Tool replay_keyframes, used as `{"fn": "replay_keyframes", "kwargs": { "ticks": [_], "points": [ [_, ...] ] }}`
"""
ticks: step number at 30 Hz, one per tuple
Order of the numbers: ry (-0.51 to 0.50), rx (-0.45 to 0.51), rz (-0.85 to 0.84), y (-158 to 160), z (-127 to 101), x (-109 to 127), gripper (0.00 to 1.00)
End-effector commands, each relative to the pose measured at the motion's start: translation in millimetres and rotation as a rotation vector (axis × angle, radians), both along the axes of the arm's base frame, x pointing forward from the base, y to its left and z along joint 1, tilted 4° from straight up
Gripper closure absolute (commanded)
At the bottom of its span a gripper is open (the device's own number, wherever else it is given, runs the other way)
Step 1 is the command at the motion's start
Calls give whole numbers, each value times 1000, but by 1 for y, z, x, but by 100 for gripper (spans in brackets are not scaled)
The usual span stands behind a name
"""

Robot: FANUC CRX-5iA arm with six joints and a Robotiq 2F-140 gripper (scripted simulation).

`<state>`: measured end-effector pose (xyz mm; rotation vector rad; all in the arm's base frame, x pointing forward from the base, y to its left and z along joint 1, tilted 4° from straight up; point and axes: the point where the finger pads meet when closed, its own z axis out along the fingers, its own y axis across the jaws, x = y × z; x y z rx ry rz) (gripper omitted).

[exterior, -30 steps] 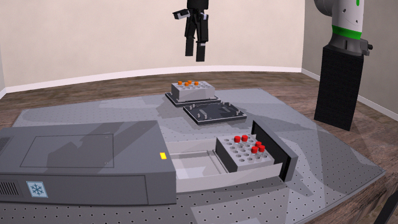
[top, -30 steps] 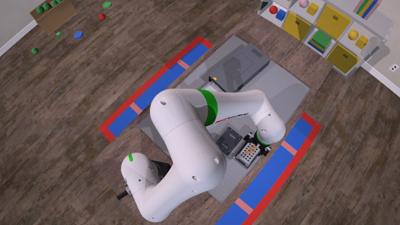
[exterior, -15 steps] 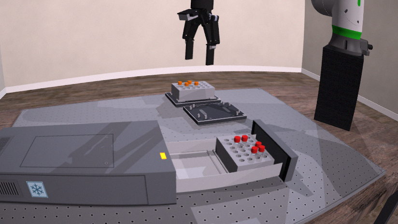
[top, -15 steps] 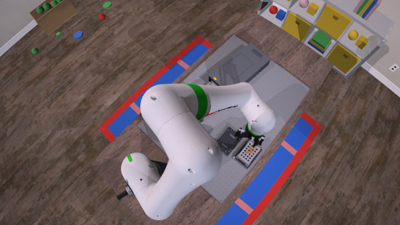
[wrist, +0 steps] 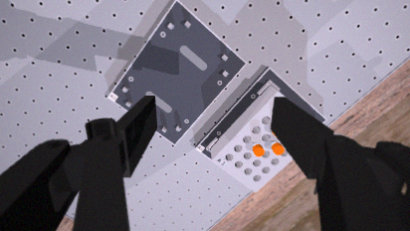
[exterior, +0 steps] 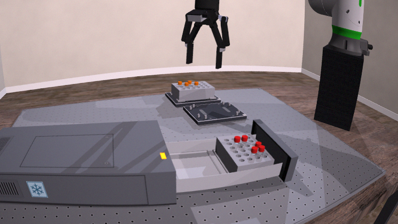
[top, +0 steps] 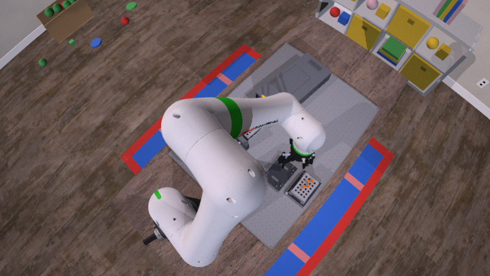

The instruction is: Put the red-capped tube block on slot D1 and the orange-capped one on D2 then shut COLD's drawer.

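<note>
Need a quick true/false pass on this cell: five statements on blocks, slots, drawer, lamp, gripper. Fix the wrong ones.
1. The orange-capped block sits on the far slot, D2. True.
2. The red-capped block is on D1. False: it is in the drawer.
3. The drawer is shut. False: it stands open.
4. The cooler's lamp is lit. True.
5. The gripper is holding a block. False: it is open, with nothing between its fingers.
</note>
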<state>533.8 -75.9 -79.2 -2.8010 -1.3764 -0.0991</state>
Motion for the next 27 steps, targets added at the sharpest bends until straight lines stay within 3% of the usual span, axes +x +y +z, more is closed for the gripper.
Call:
{"fn": "replay_keyframes", "kwargs": {
  "ticks": [1, 27],
  "points": [
    [-7, -3, 93, 15, 1, -1, 34],
    [-34, -32, 679, 104, 6, -9, 34]
  ]
}}
